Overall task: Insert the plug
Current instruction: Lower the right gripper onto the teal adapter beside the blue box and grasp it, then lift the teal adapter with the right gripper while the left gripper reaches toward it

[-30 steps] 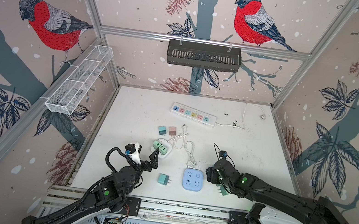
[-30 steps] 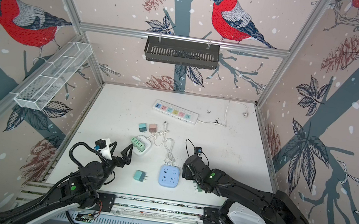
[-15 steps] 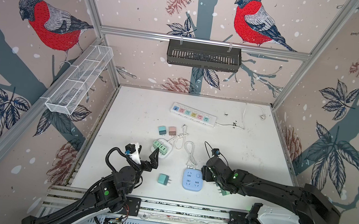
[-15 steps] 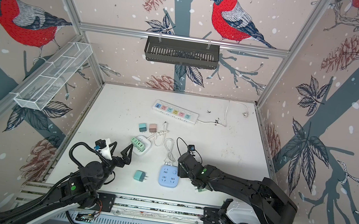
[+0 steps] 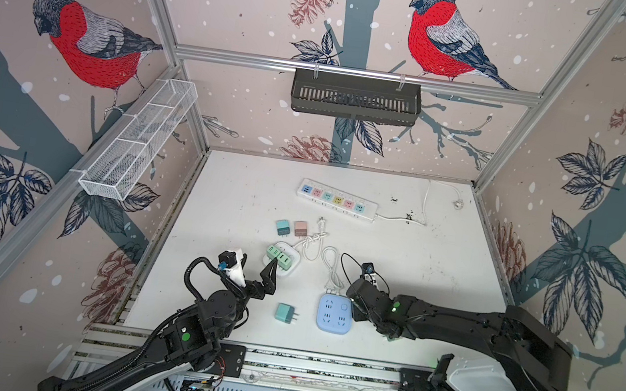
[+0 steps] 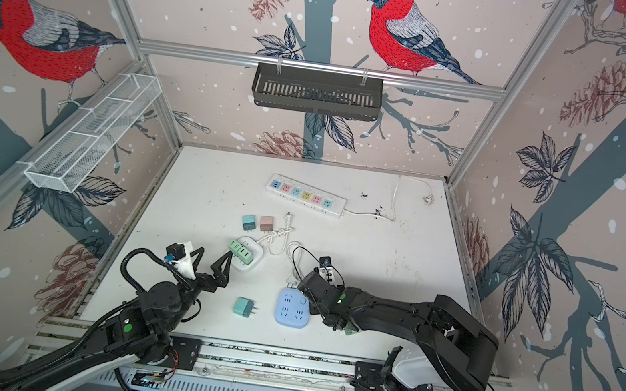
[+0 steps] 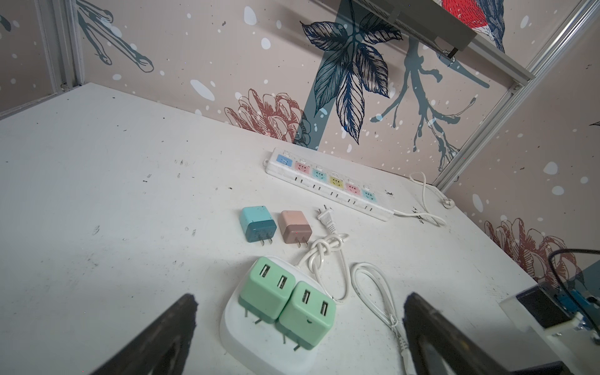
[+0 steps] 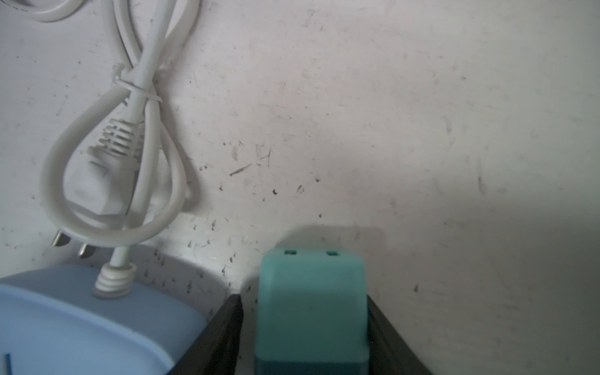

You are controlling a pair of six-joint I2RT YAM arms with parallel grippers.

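The right tool [image 8: 304, 297] brackets the plug [image 8: 311, 311], which lies low on the worktop [image 8: 422, 130] just beside the blue socket [image 8: 81, 324]. One jaw lies against the plug's side. A thin dark gap shows at the other jaw, so a firm clamp cannot be confirmed. The jaws take the plug across its flat sides; parallel faces should keep the body from twisting in the grip. The port end is visible to the wrist camera. The pins are hidden, so their heading cannot be stated. The socket's cord [image 8: 107, 181] is looped and tied behind it, clear of the socket face. The left tool [image 6: 214, 259] hangs with its jaws wide apart and empty, near the white hub [image 7: 259, 341], where two green chargers [image 7: 285, 302] sit. This position probably keeps it out of the right arm's path while leaving it in reach to brace the socket. A spare plug [image 5: 285, 313] lies loose on its side between the left arm and the socket. The next step likely calls for a lift, pins turned down, and alignment over a free outlet. The socket is not fixed and may slide under an off-centre push.
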